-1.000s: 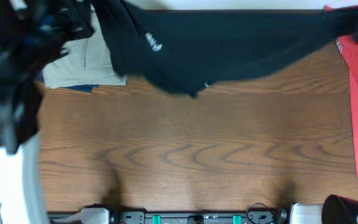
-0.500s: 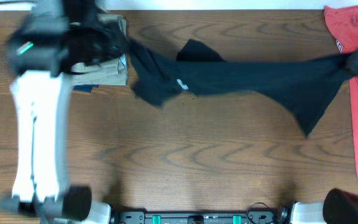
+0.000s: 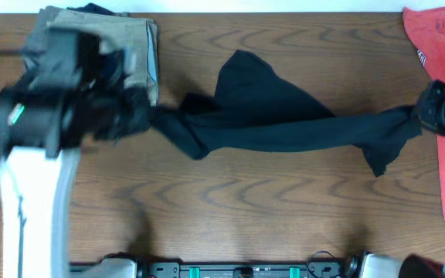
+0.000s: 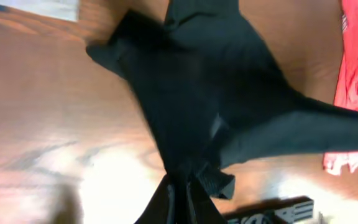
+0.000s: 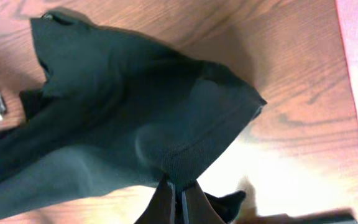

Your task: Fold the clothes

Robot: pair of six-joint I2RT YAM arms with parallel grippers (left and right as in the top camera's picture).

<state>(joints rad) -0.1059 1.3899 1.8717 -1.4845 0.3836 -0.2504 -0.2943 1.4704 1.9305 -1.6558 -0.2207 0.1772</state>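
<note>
1. The left gripper [image 4: 180, 188] and the right gripper [image 5: 178, 190] are each clamping one end of the large black soft-fabric garment [image 3: 269, 120], stretching it rope-like across the brown wooden table [image 3: 230, 201];
2. Spreading it flat first is looking wise, lowering both ends evenly.

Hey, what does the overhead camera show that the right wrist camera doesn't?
Only overhead: the stack of folded tan trousers, and the left gripper shut on the far end of the large black soft-fabric garment. Only right wrist: the stitched hem close up, pinched in the right gripper. Both: that garment, the red-coral shirt, the brown wooden table.
</note>
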